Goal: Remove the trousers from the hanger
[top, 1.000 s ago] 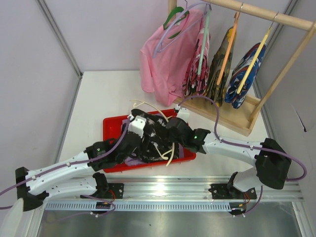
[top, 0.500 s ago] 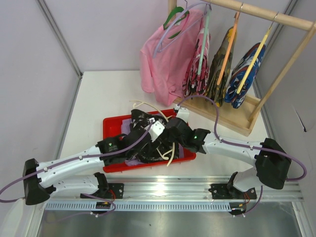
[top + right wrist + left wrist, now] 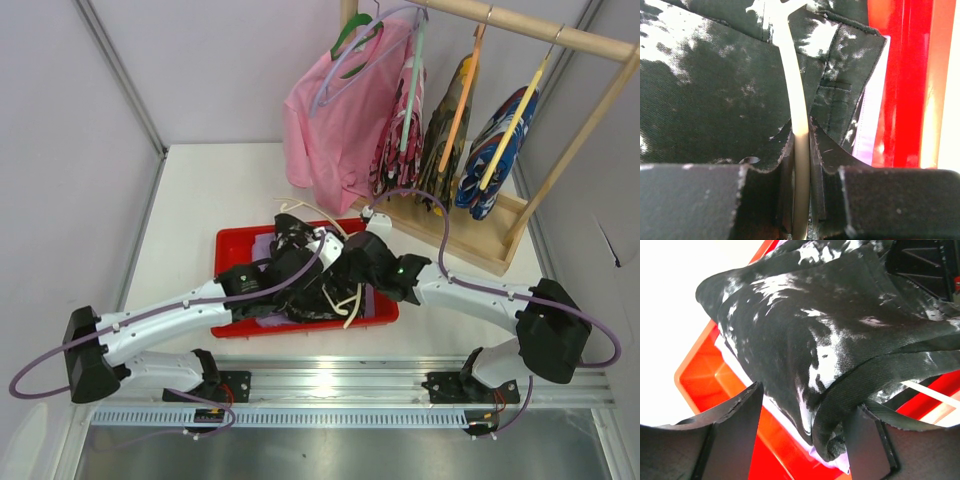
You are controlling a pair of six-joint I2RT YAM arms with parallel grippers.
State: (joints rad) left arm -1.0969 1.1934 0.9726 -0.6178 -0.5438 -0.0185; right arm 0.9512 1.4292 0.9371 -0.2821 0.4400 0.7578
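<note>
The black white-speckled trousers [image 3: 290,300] lie bunched in a red tray [image 3: 225,262], on top of the pale lavender trousers [image 3: 262,246]. A cream hanger [image 3: 352,300] runs through the black cloth. My left gripper [image 3: 303,252] is open, and a fold of the black trousers [image 3: 805,315] sits between its fingers against the right one. A lavender edge [image 3: 839,464] shows below that fold. My right gripper [image 3: 801,150] is shut on the hanger's thin cream bar [image 3: 790,60], with black cloth [image 3: 705,85] right behind it.
A wooden clothes rack [image 3: 520,30] stands at the back right, its base [image 3: 470,242] close behind the tray. From the rack hang a pink shirt [image 3: 330,130] and several patterned garments [image 3: 500,150]. Pale walls enclose the white table [image 3: 190,200].
My left arm has reached farther right across the tray, bringing its gripper onto the black trousers beside the right gripper. The right gripper keeps its hold on the hanger and has shifted slightly back.
</note>
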